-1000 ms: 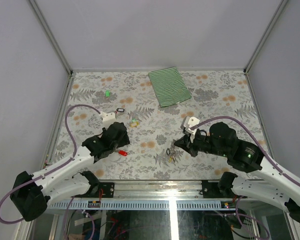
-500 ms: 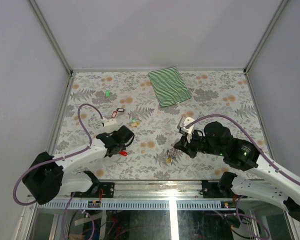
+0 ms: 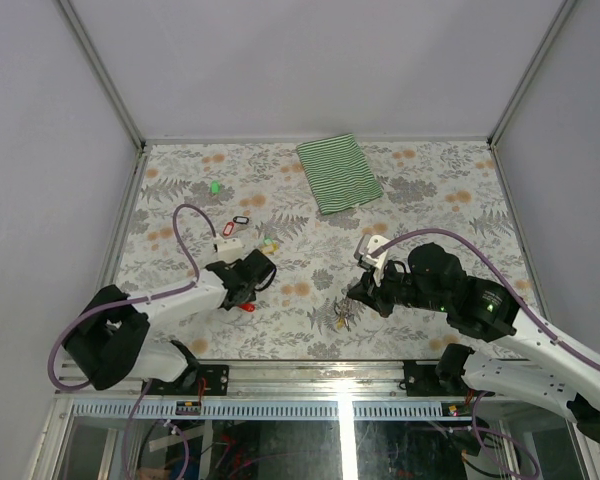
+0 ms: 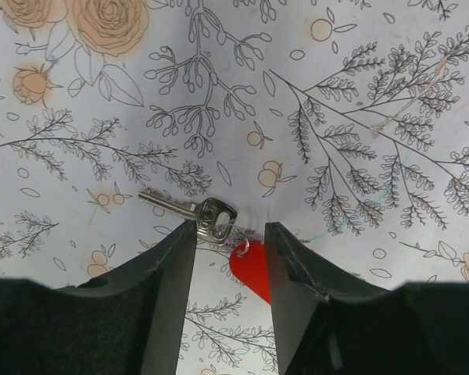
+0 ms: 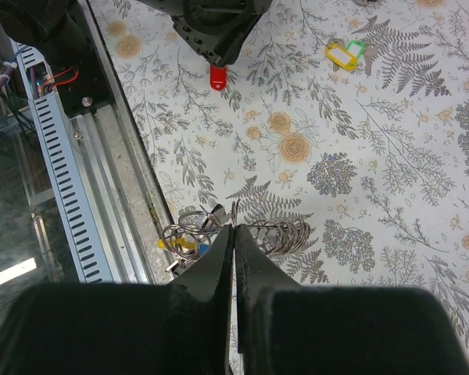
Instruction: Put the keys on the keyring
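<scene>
Floral counter [image 3: 310, 250]; striped cloth [image 3: 339, 173] at far edge. Near front edge, right pincer [image 5: 234, 231] pressed near-closed at keyring [image 5: 285, 236] bunch; wire clamped or not, cannot tell. Further left, left pincer [image 4: 230, 234] part-open, straddling red-tagged key [image 4: 211, 217]. Beyond: yellow key [image 5: 342, 55], black key [image 3: 241, 221], green key [image 3: 215, 186], apart.

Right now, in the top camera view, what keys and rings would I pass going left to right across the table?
green-tagged key → black-tagged key → yellow-tagged key → keyring. The red-tagged key lines up sideways with the black-tagged one, so it is left out.
</scene>
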Controlling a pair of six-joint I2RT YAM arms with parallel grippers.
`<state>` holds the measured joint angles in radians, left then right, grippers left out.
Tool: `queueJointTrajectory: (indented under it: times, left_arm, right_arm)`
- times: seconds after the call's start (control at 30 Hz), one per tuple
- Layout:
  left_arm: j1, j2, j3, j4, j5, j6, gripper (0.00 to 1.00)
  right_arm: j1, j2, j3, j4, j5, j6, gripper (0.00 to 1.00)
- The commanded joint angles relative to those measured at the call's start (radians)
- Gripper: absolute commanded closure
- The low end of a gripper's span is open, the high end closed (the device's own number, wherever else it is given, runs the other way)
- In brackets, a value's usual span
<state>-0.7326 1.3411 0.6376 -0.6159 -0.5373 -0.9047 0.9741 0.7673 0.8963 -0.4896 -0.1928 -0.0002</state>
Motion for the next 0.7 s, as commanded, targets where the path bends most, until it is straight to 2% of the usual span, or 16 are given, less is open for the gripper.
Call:
queueJointTrajectory:
  times: [0.0,0.33,0.67]
  left_arm:
    - [0.001,0.029,0.028,0.052,-0.003,0.016,0.59]
    - [0.0,0.052,0.023,0.035,-0.002,0.019,0.61]
    - [0.0,0.057,0.008,0.036,0.002,0.018,0.7]
  right_arm:
    - [-0.002,-0.006,0.037,0.029,-0.016,0.008,1.0]
    - [-0.002,0.001,0.037,0.032,-0.026,0.011,1.0]
    - [-0.001,0.009,0.038,0.034,-0.033,0.012,1.0]
